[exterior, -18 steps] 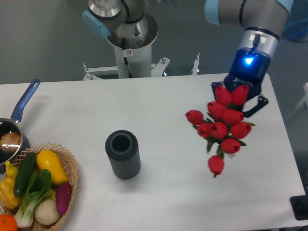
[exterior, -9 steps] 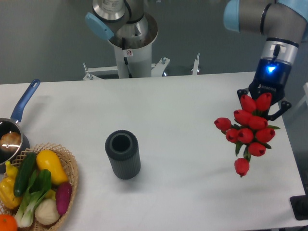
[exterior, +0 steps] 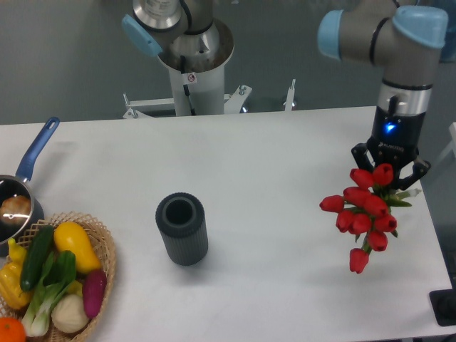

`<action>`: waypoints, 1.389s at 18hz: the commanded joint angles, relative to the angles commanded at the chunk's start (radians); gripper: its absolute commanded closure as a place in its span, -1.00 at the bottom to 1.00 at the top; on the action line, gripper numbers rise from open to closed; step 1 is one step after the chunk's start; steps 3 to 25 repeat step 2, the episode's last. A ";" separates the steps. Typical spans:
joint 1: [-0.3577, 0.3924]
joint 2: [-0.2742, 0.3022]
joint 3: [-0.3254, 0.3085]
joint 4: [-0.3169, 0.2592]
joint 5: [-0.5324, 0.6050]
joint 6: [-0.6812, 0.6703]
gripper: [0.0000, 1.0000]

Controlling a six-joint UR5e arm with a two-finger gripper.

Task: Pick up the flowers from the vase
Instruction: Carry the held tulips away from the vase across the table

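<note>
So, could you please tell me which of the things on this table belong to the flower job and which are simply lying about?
Part of the job:
- flowers, gripped by the end effector
- vase, standing empty

Lying about:
- wicker basket of vegetables
- saucepan with a blue handle

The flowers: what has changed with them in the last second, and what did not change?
The gripper, shut on the flowers, carried them to the right, toward the table's right edge, and slightly lower in the picture. The vase, basket and saucepan stayed in place.
</note>
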 joint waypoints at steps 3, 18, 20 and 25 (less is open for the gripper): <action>-0.029 -0.005 -0.002 0.000 0.033 0.005 0.64; -0.029 -0.005 -0.002 0.000 0.033 0.005 0.64; -0.029 -0.005 -0.002 0.000 0.033 0.005 0.64; -0.029 -0.005 -0.002 0.000 0.033 0.005 0.64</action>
